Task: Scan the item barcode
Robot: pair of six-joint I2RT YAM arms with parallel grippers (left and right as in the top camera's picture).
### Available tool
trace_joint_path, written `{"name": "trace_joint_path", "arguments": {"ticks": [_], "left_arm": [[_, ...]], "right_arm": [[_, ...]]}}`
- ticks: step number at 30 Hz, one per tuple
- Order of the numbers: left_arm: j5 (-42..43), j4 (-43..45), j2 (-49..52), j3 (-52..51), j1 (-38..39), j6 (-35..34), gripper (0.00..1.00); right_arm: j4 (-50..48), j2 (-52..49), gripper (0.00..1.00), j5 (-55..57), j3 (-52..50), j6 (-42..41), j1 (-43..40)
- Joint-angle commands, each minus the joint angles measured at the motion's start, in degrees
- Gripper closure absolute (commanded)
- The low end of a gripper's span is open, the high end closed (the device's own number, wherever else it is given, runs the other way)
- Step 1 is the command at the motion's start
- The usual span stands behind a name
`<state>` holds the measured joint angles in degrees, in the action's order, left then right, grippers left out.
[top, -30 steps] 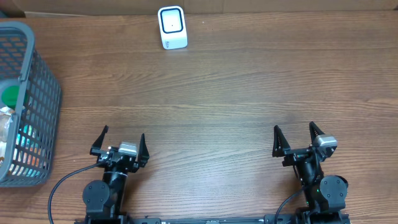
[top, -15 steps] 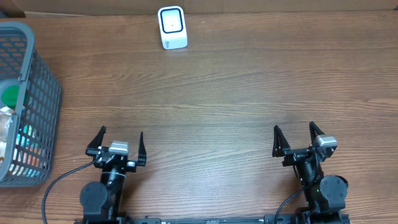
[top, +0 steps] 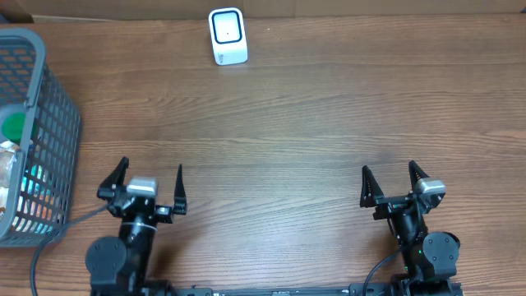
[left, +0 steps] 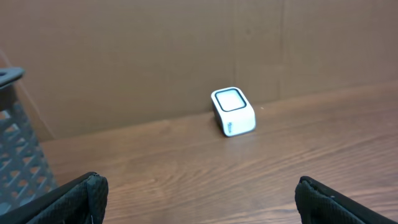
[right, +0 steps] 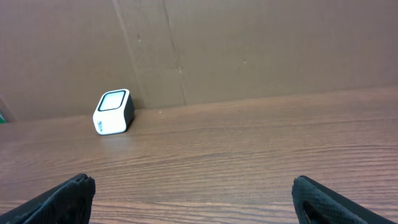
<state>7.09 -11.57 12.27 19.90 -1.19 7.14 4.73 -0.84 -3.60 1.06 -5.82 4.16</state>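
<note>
Overhead view: I'm holding my left end effector (top: pixel 151 169) and my right end effector (top: pixel 389 168) raised at the near edge of the counter (top: pixel 312 123). Both have fingers spread wide apart and are gripping nothing. The scanner (top: pixel 228 36) is sitting at the far edge, right by the cardboard wall (left: pixel 155 56). It's a small white box with rounded corners and a dark-rimmed window. The grey mesh basket (top: pixel 51 123) is standing far left, well apart from it, holding a round green item (top: pixel 13 125) and packets I can't make out.

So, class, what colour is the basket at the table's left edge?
The basket is grey, clearest in the overhead view.
</note>
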Motion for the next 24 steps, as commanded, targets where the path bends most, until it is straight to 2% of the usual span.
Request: {"name": "trace_joint_path", "arguments": {"ticks": [1,8,18,24], "left_arm": [[3.15,-1.42,5.51,6.10,0.11,-1.64,0.00],[8.09,-10.23,19.63,20.13,0.11,-3.21,0.00],[15.13,-30.69,38.80,42.82,0.11,-4.59,0.00],[20.63,-37.94,46.23,46.64,0.11,-4.61,0.01]], "right_arm": [[-0.17,0.68,0.00,0.55,-0.61,-0.11,0.33],[-0.17,0.68,0.00,0.55,-0.61,-0.11,0.33],[-0.17,0.68,0.00,0.55,-0.61,-0.11,0.33],[-0.17,0.68,0.00,0.55,-0.61,-0.11,0.33]]}}
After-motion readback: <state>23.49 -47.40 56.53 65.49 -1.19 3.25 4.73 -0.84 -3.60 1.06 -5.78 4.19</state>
